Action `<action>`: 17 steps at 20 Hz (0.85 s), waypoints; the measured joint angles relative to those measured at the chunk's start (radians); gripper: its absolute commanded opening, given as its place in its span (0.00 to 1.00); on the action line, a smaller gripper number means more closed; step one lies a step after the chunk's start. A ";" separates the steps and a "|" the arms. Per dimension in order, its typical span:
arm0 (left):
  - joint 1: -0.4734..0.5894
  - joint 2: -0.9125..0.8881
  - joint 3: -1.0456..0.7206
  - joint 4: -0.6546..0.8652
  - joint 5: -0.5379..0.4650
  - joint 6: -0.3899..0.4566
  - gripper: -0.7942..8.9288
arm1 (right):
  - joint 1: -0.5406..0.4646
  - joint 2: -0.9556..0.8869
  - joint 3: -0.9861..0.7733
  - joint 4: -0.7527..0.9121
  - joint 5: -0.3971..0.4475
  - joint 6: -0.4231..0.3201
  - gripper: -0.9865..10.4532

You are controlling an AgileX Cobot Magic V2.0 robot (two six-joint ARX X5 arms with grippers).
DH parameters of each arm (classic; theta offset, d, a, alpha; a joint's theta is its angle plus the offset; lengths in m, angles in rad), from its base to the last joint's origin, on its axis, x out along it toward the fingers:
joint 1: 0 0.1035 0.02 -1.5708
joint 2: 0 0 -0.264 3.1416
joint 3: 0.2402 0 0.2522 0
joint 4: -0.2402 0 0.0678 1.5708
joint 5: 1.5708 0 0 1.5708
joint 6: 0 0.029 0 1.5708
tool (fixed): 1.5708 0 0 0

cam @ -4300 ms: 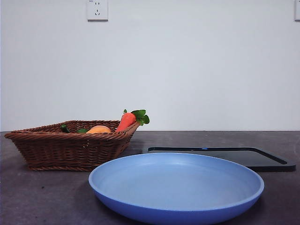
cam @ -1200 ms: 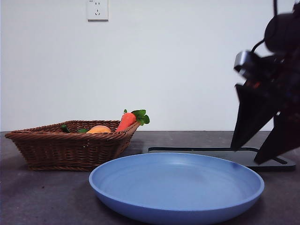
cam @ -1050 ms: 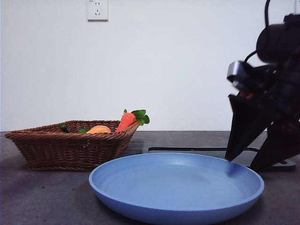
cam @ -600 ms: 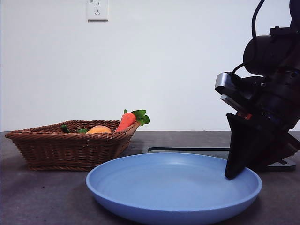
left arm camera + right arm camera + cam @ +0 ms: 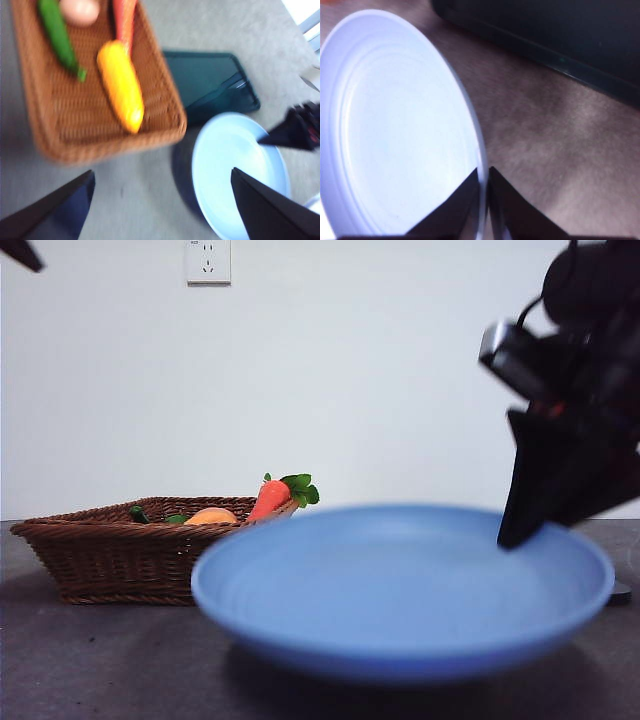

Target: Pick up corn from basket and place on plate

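The yellow-orange corn (image 5: 121,85) lies in the brown wicker basket (image 5: 105,145) beside a carrot; in the front view the basket (image 5: 140,560) stands at the left. My right gripper (image 5: 482,172) is shut on the rim of the light-blue plate (image 5: 395,125). It holds the plate (image 5: 400,590) tilted and lifted off the table, with the gripper (image 5: 515,530) at the plate's right edge. My left gripper (image 5: 161,172) hangs open high above the table at the far left, holding nothing. It shows only as a black tip (image 5: 20,252) in the front view.
The basket also holds a carrot (image 5: 270,498), a green pepper (image 5: 57,35) and a pinkish egg-like ball (image 5: 80,10). A flat black tray (image 5: 210,80) lies behind the plate, close to the basket's right side.
The right gripper came in from the right, shut on the plate's right rim and raised the plate off the table. A black arm tip has appeared at the top left.
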 measured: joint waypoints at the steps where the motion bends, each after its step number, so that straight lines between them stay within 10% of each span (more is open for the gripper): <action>1: -0.024 0.042 0.026 0.016 -0.024 -0.007 0.54 | -0.005 -0.035 0.010 -0.025 0.000 0.000 0.09; 12: -0.299 0.599 0.277 0.127 -0.435 -0.014 0.54 | -0.100 -0.375 0.103 -0.193 0.081 0.000 0.09; 17: -0.352 0.826 0.415 0.134 -0.469 -0.017 0.54 | -0.138 -0.431 0.103 -0.232 0.082 0.000 0.09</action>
